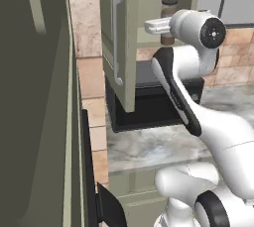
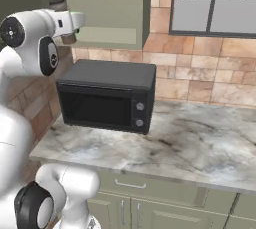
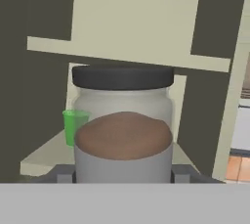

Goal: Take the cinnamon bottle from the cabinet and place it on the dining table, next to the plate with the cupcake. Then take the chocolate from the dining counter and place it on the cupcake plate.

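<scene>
Cinnamon bottle (image 3: 122,125) is held upright just in front of the open cabinet (image 1: 149,3), long axis vertical, dark cap (image 3: 122,77) on top and brown contents showing through the glass below it. In the hand view it sits centred and close, its lower body flanked on both sides by the dark fingertips (image 3: 63,174), which lie against or just beside its sides. The gripper (image 3: 122,176) is partly closed with the bottle between its jaws; contact looks firm, and the hold is judged a grip on the bottle. The bottle's base is clear of the shelf. A small green cup (image 3: 73,126) stands on the cabinet shelf behind the bottle, to its left in the hand view. In the left base view the bottle (image 1: 168,20) shows upright past the cabinet door (image 1: 119,37), which stands open with its silver bar handle (image 1: 117,37) vertical; the white hand reaches in from the right at the bottle's level. In the right base view the bottle (image 2: 64,20) is largely hidden behind the hand. Below the cabinet a black microwave (image 2: 107,95) sits on the marble counter (image 2: 200,143).
</scene>
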Motion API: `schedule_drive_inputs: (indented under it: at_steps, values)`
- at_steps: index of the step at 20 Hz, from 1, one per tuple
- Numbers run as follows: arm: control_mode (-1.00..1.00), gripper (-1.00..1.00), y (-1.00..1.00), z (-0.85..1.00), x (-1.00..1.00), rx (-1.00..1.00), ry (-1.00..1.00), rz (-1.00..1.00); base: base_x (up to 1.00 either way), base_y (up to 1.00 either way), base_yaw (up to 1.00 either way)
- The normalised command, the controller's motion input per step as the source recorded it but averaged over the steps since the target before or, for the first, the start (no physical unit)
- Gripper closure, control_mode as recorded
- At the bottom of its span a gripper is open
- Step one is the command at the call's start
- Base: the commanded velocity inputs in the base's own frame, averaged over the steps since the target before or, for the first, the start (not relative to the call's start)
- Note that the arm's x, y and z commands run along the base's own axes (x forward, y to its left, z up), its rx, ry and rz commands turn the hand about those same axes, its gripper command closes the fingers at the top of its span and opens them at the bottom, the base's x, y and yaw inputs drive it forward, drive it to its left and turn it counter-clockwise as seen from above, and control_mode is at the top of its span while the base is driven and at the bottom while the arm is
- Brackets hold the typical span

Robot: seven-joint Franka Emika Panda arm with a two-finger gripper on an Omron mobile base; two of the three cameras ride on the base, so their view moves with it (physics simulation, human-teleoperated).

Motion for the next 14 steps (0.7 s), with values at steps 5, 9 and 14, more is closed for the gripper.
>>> schedule_drive_inputs:
  at_steps: [5,9,14]
  values:
    - [-1.0,1.0,-0.01,0.09,-0.99,0.0,0.07,-0.21,0.0,0.0,0.0]
    - [-1.0,1.0,-0.14,-0.04,-0.97,0.0,0.13,-0.13,0.0,0.0,0.0]
    - [-1.0,1.0,-0.28,-0.2,-0.82,0.0,0.05,-0.07,0.0,0.0,0.0]
